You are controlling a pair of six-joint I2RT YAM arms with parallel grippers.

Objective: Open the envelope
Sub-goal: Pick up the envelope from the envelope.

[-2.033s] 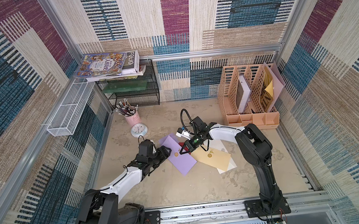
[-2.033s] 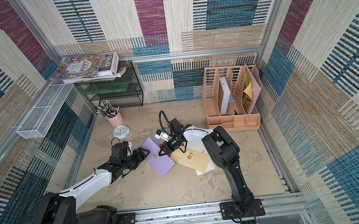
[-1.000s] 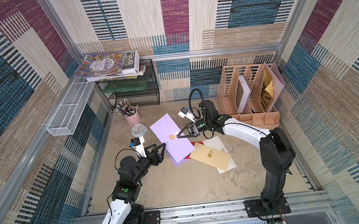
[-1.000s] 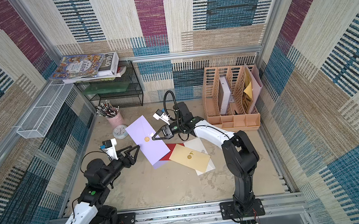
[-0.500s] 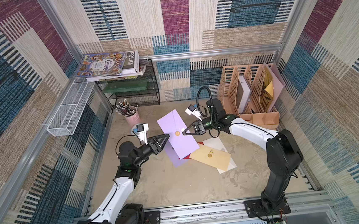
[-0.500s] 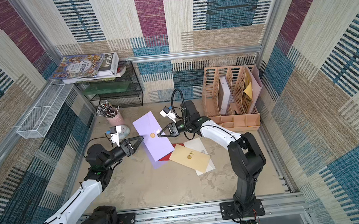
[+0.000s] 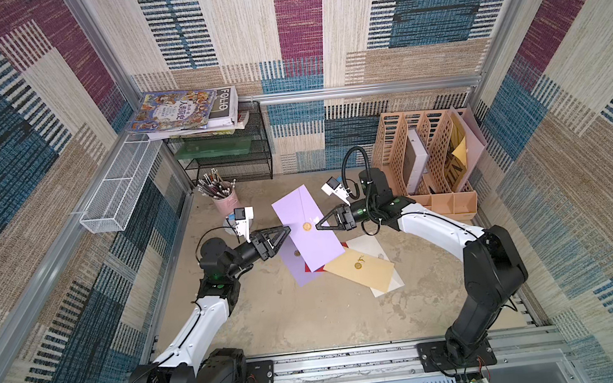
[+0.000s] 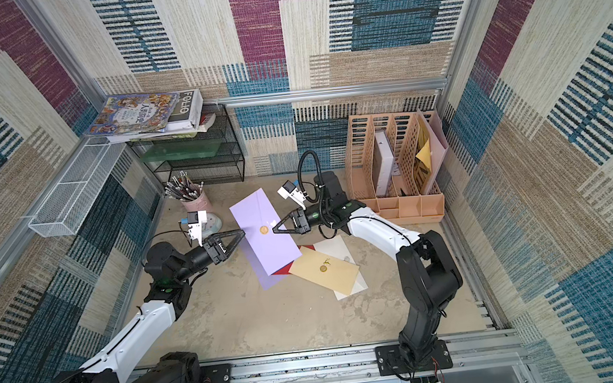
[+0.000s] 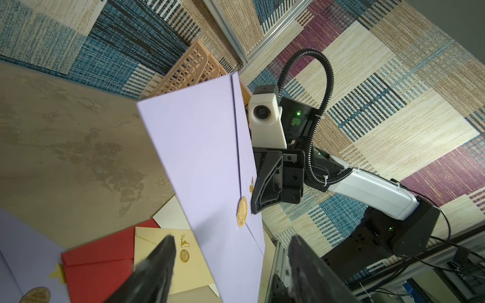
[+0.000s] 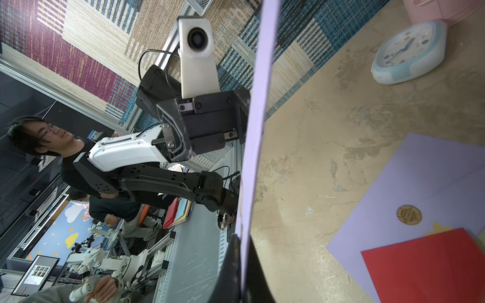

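Left gripper [image 7: 286, 232] has risen, open and empty, to the lilac envelope [image 7: 315, 249] the right gripper [image 7: 319, 227] pinches; flap-peeling seems next.

The raised envelope [image 7: 301, 215] is plain lilac with a round gold seal [image 7: 306, 226]. On the mottled beige table [image 7: 308, 323] are a second lilac envelope [image 7: 296, 275], a red envelope [image 9: 99, 259], a tan envelope [image 7: 373, 275] and a white envelope [image 7: 372, 244]. The walls [image 7: 299, 24] are a patchwork of blue, maroon and cream stripes.
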